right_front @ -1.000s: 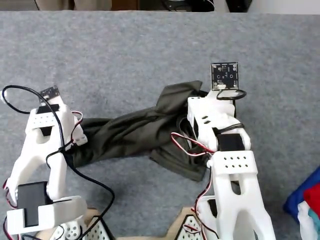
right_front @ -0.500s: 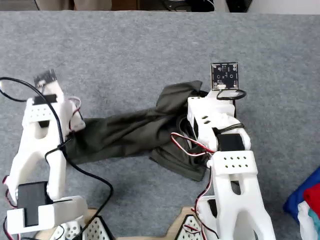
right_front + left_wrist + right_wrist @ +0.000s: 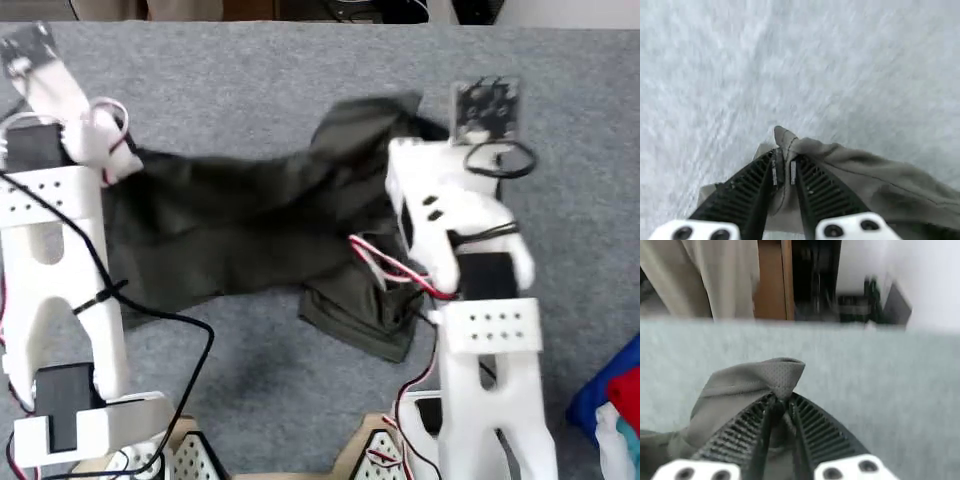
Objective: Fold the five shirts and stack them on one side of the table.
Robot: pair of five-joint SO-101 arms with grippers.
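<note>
On the left of the table (image 3: 250, 70), the left gripper (image 3: 783, 167) pinches a corner of the dark olive shirt (image 3: 230, 230), jaws closed on its fabric. The shirt spreads across the grey surface to the right gripper (image 3: 779, 410), which is likewise clamped on a fold. A blue, red and white bundle (image 3: 612, 400) lies at the far right edge.

Overhead, 2 wrist close-ups on shirt (image 3: 230, 235)

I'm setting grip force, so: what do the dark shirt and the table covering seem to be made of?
The olive shirt looks like a thin, matte knit: the right wrist view shows a fine mesh-like texture, and it drapes in soft folds. The table covering looks like grey felt or low-pile carpet, given its fuzzy, speckled surface.
</note>
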